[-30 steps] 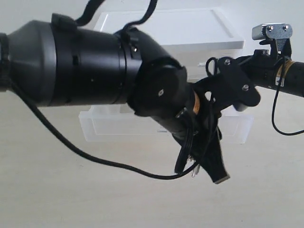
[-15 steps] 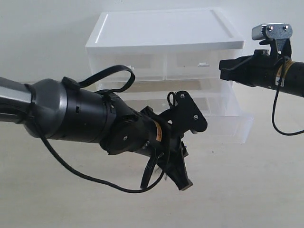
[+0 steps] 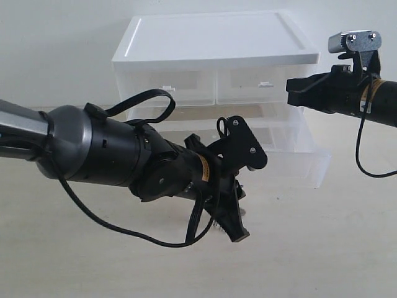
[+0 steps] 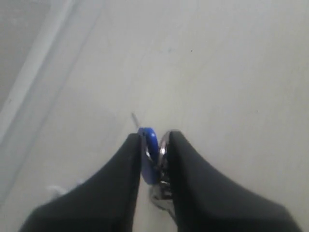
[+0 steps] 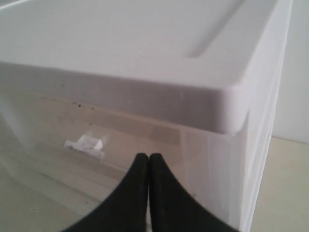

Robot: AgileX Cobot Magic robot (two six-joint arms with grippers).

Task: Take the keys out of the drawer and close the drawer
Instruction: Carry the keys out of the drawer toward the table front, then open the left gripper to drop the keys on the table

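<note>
The keys, silver with a blue oval tag (image 4: pixel 148 151), are pinched between the black fingers of my left gripper (image 4: pixel 153 137). In the exterior view the left gripper (image 3: pixel 232 230) points down just above the table, in front of the drawer, and its fingers hide most of the keys. The wide translucent drawer (image 3: pixel 301 162) stands pulled out from the bottom of the white unit (image 3: pixel 217 43). My right gripper (image 3: pixel 290 90) is shut on nothing and hovers by the unit's upper right corner, with its fingertips (image 5: pixel 148 158) pressed together.
Two half-width drawers sit shut in the unit's top row, each with a small tab handle (image 5: pixel 86 143). The left arm's thick black body (image 3: pixel 111 158) and its cable cross in front of the drawer's left part. The beige tabletop (image 3: pixel 322 248) lies in front.
The left arm has swung down and left from close to the camera, carrying the keys to just above the table. The right arm has not moved.
</note>
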